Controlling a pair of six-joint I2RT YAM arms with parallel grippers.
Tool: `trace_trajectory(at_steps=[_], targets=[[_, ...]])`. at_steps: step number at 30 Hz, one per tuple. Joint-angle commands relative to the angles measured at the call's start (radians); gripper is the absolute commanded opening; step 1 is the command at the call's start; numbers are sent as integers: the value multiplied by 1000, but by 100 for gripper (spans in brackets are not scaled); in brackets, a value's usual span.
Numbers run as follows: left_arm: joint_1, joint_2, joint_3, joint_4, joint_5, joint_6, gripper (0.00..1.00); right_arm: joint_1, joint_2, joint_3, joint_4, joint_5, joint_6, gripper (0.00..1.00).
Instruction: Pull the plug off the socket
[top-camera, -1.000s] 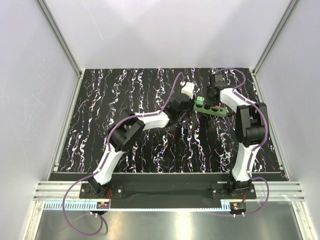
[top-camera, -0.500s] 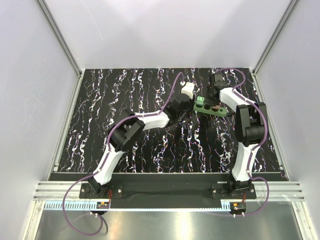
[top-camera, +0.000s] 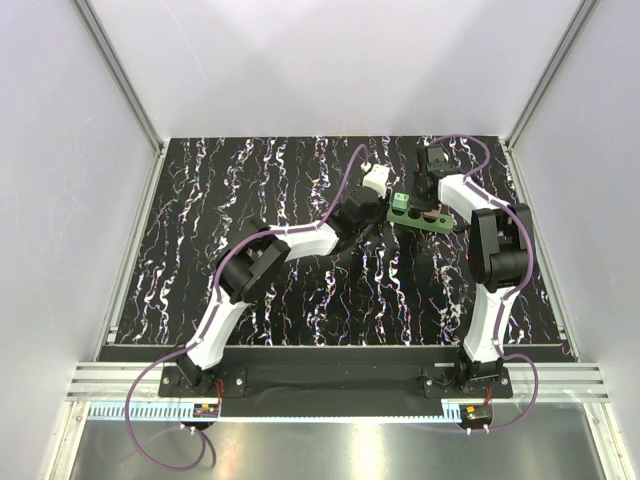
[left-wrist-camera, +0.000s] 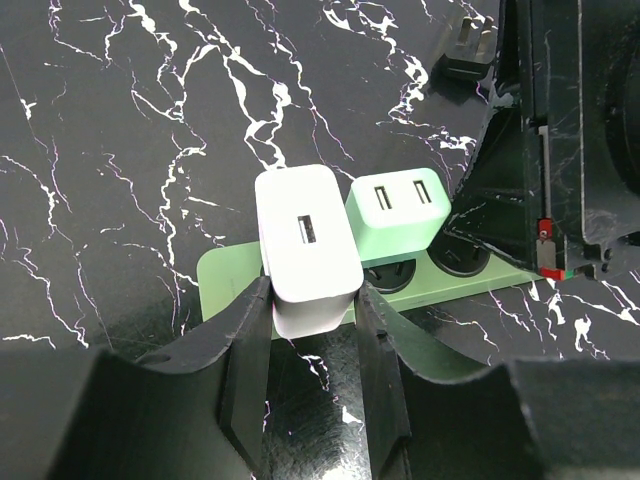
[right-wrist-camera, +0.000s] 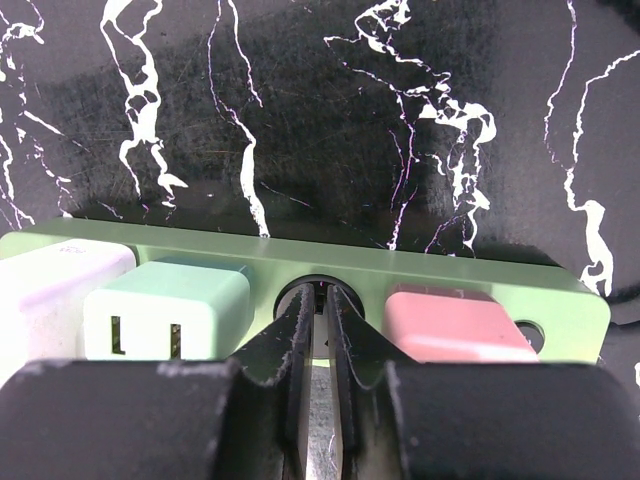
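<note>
The left end effector (left-wrist-camera: 310, 350) is clamped on the white USB charger plug (left-wrist-camera: 305, 240), with one black finger (left-wrist-camera: 245, 370) against each side of the plug's lower body. Just behind the plug, and partly hidden by it, lies the green power strip (left-wrist-camera: 228, 275). The left wrist view does not show whether the plug's pins sit in the strip. Immediately right of the held plug a mint-green two-slot adapter (left-wrist-camera: 398, 208) stands on the strip, the two nearly touching. Farther right the black body of the right arm covers the rest of the strip, and beyond it a small black plug (left-wrist-camera: 467, 48) lies on the marbled black bench (left-wrist-camera: 120, 130)

The right end effector (right-wrist-camera: 322, 325) is closed to a thin slit, its tips pushed down at a round empty socket hole (right-wrist-camera: 310, 283) in the strip. Just left of its fingers sits the green adapter, with the white plug at the far left. Just right of them sits a pink plug (right-wrist-camera: 455, 325), near the strip's end
</note>
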Motion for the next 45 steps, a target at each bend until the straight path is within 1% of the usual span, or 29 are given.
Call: trace_trajectory(at_steps=[1,6,9,15,20,22,25,28,32,37,39,42,45], targets=[[-12,-93,38,282,55,13,0,54,70,-71,-79,22,17,15],[-31,-122,-13,387,53,51,0,75,60,-94,-82,54,20,15],[-43,-143,-13,409,34,62,0,79,53,-102,-89,61,20,15],[-58,-162,24,421,-132,22,0,89,61,-94,-102,71,14,15],[-57,-169,14,464,-216,-37,0,95,67,-87,-110,76,9,14],[-48,-177,-6,484,-244,-89,0,95,69,-84,-112,74,5,13],[-31,-198,-49,512,-252,-156,0,95,70,-82,-113,70,-1,13],[-12,-208,-75,527,-249,-165,0,97,70,-79,-118,70,-1,13],[5,-203,-94,533,-206,-163,0,97,67,-85,-116,62,-7,12],[6,-211,-74,507,-166,-168,0,95,63,-90,-116,62,-6,12],[8,-221,-45,468,-149,-186,0,97,64,-90,-116,62,-6,12],[8,-228,-33,446,-146,-231,0,97,63,-91,-118,58,-9,12],[8,-218,-11,426,-140,-225,0,97,63,-93,-116,58,-12,12]])
